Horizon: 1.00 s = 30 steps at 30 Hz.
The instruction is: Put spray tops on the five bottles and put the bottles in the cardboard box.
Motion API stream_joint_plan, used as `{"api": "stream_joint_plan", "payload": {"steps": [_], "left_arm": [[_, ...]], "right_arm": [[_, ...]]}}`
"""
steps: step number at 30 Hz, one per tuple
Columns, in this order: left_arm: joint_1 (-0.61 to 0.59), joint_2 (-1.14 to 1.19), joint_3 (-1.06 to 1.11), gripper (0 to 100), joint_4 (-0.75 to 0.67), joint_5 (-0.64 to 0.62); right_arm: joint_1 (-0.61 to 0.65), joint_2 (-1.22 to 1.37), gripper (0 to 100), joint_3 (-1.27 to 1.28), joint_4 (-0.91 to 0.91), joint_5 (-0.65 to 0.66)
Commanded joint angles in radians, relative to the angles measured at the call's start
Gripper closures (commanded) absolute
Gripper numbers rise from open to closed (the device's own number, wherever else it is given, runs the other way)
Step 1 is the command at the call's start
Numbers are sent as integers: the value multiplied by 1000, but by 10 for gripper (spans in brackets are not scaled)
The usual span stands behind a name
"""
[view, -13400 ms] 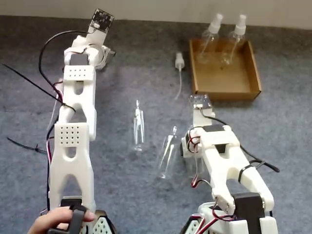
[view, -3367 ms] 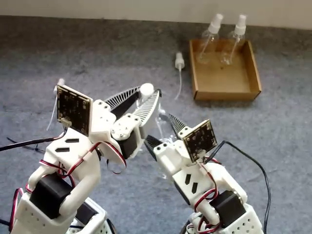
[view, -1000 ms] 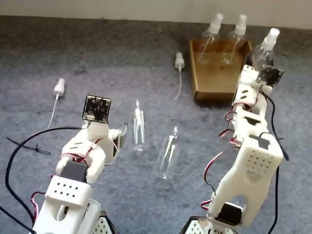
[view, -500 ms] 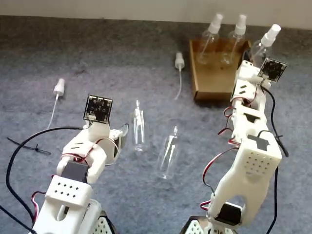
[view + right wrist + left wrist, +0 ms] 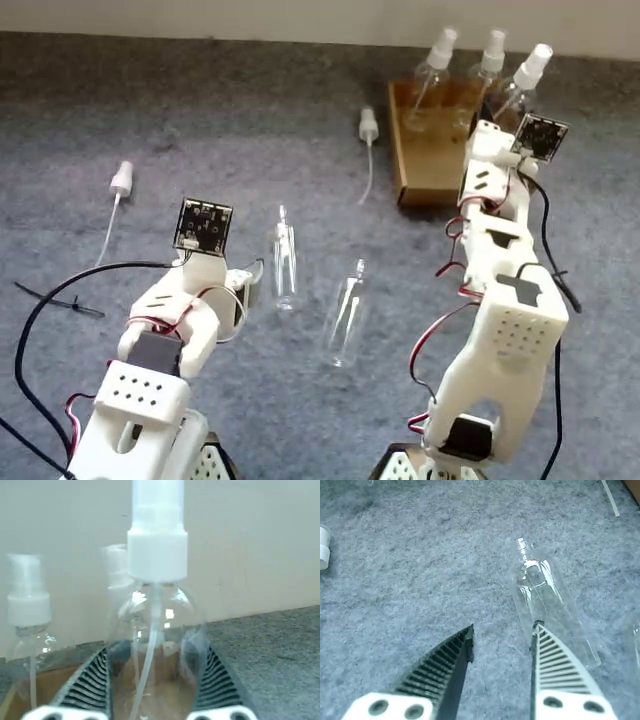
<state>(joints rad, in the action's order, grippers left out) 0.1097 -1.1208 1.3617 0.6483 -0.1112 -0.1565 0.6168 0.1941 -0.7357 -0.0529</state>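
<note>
Clear capped bottle (image 5: pixel 157 625) sits clamped in right claw (image 5: pixel 155 655) at cardboard box (image 5: pixel 402 150) rim; left claw (image 5: pixel 503 626) gapes over carpet (image 5: pixel 395 580).

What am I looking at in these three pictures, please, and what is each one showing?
These are two small white robot arms at a grey table. One picture looks down from above; the other two come from cameras on the wrists. The right hand grips an upright capped bottle at the cardboard box, where two other capped bottles stand. The left hand is open beside one of two uncapped bottles lying flat. Two loose spray tops lie nearby.
</note>
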Motion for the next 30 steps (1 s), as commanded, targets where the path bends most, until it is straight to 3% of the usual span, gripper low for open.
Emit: {"api": "stream_joint_plan", "payload": {"steps": [1,9,14,21,30], "left_arm": [[19,-10,-10,818,-15,9],[21,-10,-12,818,-15,9],[21,-10,-10,818,-15,9],[21,-10,-10,818,-15,9],[21,-10,-10,818,-15,9]], "right_arm": [[13,-65,994,-51,4,-9],[7,-62,994,-62,4,-2],[8,51,992,-200,2,124],[8,196,992,-357,2,120],[-4,213,992,-366,2,117]]}}
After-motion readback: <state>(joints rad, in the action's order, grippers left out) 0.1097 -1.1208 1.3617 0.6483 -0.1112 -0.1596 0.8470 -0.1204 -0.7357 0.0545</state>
